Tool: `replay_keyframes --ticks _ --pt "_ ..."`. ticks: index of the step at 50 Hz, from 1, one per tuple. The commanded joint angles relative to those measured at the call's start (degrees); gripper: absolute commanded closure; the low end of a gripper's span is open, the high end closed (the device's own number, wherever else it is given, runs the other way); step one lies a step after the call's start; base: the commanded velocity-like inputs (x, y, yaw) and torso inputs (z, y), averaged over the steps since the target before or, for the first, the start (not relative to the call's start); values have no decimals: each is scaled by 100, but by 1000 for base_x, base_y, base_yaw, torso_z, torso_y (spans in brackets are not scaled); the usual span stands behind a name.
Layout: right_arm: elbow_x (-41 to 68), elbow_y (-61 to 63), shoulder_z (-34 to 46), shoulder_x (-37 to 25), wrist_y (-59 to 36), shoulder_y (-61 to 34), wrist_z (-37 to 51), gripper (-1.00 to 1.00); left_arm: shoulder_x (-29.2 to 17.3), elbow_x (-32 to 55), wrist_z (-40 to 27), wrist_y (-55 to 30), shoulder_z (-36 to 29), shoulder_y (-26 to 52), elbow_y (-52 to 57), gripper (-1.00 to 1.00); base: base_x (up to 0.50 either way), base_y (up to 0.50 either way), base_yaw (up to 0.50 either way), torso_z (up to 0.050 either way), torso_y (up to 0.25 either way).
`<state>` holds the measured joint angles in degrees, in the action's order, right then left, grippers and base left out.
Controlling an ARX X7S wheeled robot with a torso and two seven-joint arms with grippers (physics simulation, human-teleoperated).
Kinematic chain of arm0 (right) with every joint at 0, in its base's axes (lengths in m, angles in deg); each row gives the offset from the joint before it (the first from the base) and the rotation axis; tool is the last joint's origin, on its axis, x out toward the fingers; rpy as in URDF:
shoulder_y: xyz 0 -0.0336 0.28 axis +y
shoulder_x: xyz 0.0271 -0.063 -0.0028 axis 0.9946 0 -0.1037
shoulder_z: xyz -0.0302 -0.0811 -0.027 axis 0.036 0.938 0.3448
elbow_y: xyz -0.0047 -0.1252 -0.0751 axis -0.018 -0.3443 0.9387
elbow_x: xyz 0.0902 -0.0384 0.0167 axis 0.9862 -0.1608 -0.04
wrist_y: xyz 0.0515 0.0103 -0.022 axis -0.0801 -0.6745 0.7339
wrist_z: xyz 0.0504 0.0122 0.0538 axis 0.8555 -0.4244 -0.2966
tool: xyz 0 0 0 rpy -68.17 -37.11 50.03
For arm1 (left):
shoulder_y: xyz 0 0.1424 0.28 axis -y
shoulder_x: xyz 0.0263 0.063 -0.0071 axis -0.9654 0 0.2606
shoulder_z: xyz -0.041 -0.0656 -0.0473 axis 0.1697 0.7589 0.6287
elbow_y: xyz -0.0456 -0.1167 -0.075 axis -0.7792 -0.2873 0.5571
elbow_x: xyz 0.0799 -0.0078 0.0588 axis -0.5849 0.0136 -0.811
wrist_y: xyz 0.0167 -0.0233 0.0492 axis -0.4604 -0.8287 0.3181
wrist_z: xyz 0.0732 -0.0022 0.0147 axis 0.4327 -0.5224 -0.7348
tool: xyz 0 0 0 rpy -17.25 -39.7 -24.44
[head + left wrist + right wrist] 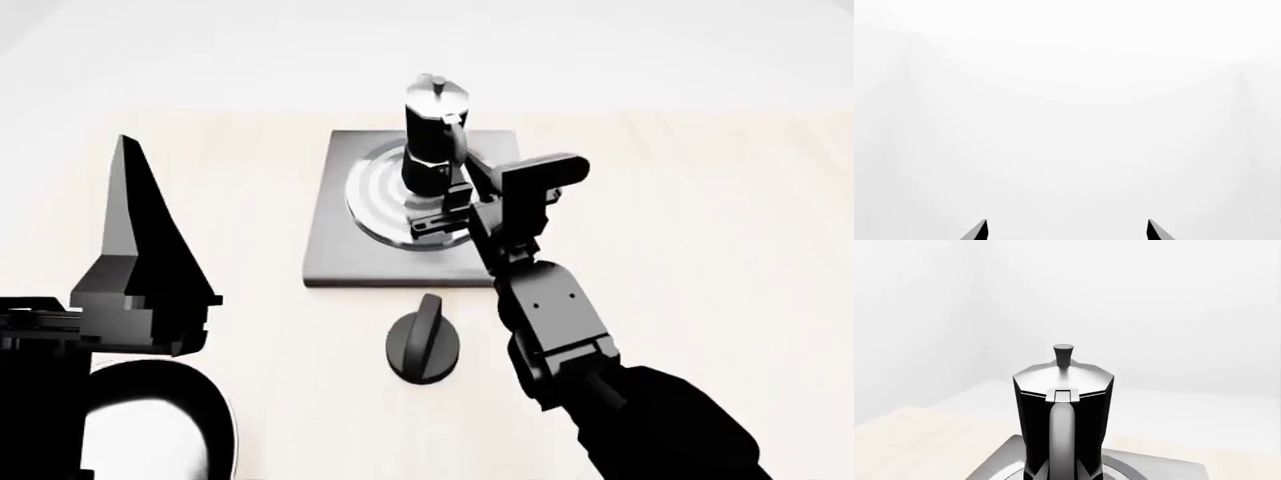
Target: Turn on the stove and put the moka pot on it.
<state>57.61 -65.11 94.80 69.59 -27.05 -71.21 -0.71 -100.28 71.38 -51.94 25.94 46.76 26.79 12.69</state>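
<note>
The black faceted moka pot [434,125] with its silver lid stands upright on the burner rings of the dark-grey stove [336,250]. My right gripper [447,208] reaches it from the near side. In the right wrist view the curved handle of the moka pot [1062,405] fills the centre, close ahead, above the stove [997,463]. The black round knob [424,342] lies on the table just in front of the slab. My left gripper [134,225] is raised at the far left, open and holding nothing, with only blank white ahead of it [1066,227].
A black frying pan [154,425] sits at the near left corner, under my left arm. The light wooden table [694,220] stretches to the right of the stove. A white wall lies beyond its far edge.
</note>
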Motion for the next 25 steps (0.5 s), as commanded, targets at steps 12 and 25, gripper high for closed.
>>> replay_keyframes --ticks 12,25 --pt "-219 38 -190 11 138 -80 93 100 12 27 13 24 -4 6 -5 -100 0 0 0 0 -69" --pt "-201 2 -193 12 157 23 23 100 41 62 51 80 -19 -5 -27 -100 0 0 0 0 0"
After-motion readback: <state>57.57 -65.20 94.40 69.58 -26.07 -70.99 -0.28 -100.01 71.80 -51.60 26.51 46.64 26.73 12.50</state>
